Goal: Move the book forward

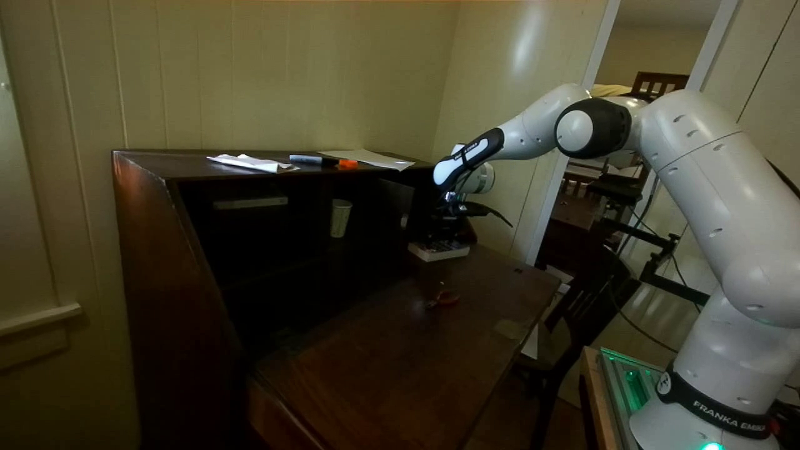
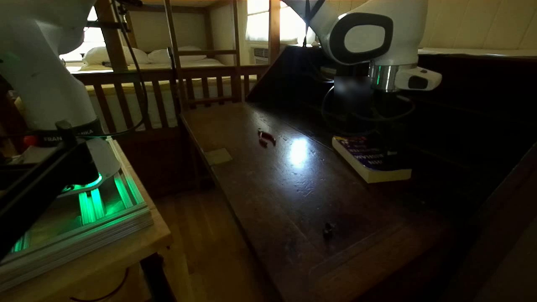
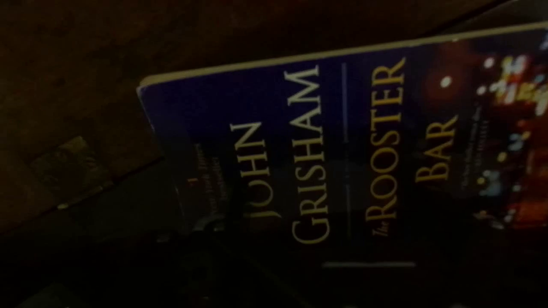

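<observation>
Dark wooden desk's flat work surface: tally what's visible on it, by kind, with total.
Paperback book with a dark blue printed cover: 1
Red-handled tool, likely pliers: 1
Small dark object, kind unclear: 1
Flat tan rectangular patch, loose or stuck unclear: 1
Total: 4

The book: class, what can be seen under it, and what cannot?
In an exterior view, the book lies on the dark wooden desktop, visible beside the book's pale edges. What lies directly beneath is covered, so anything thin there cannot be seen.
</observation>
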